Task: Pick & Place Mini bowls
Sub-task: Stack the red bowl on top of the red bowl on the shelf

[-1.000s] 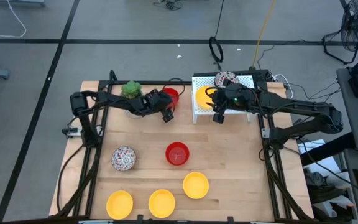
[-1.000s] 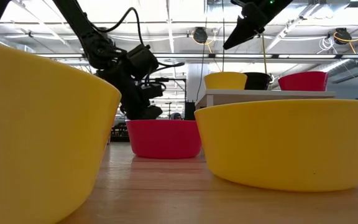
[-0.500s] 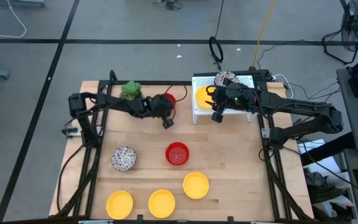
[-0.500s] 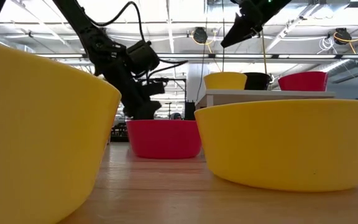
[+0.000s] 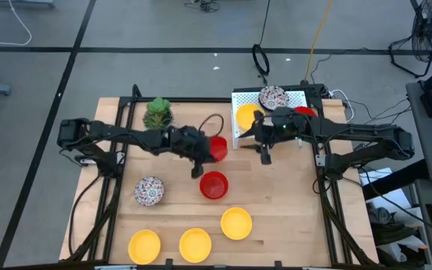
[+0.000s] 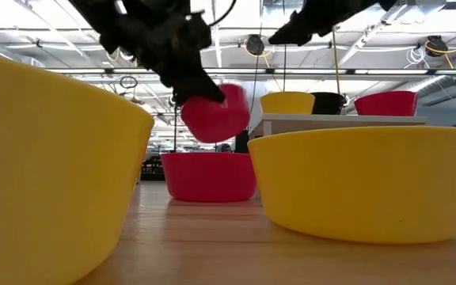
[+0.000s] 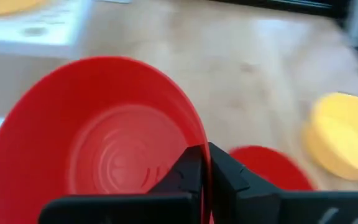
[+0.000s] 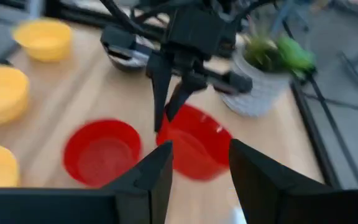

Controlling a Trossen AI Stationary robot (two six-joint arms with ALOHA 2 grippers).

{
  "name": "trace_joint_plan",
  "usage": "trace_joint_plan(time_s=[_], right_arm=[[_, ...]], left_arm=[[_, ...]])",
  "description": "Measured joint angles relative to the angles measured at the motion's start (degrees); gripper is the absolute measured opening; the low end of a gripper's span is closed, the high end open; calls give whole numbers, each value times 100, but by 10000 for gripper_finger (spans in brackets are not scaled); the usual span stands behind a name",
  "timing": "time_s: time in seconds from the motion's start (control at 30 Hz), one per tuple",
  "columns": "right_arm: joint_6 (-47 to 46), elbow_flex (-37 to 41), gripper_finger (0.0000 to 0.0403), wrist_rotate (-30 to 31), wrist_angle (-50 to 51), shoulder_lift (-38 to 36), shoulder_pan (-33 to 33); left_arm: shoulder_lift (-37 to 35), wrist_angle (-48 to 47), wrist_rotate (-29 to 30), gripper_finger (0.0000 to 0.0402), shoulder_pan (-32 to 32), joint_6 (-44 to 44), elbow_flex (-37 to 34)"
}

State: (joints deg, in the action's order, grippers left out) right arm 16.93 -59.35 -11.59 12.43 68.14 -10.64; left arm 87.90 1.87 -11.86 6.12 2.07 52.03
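The left tool pinched the rim of a red bowl — fingers closed on its edge. Beyond it, another red bowl and a yellow bowl sat on the wooden surface.

2 dark jointed arms, black cables looping along them.

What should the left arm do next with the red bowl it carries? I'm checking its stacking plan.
Probably carry it a little farther and lower it. The left gripper pinches the rim of the carried red bowl, held in the air just short of the red bowl on the table. The right gripper hangs open nearby.
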Motion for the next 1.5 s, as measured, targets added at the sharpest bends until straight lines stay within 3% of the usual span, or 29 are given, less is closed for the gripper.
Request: trace_joint_plan(time_s=[0.33,0.43,0.7,0.93,1.1,1.5], right_arm=[[-125,459,208,-1105,-866,631,529],[-125,459,218,-1118,-871,880,705],[-149,450,217,-1159,-1377,1400,859],[-662,450,207,-2151,-1930,1806,889],[-943,437,173,-2171,-1936,1818,889],[-1173,444,10,-2449,-1802,1823,894]], left_arm=[[62,609,-226,7,-857,-174,-1],[63,614,-228,9,-910,-124,-1],[63,622,-311,6,-1052,-33,-7],[63,680,-354,15,-1186,-242,-7],[66,687,-337,7,-1214,-508,-7],[66,1021,-352,32,-1203,-1048,-15]])
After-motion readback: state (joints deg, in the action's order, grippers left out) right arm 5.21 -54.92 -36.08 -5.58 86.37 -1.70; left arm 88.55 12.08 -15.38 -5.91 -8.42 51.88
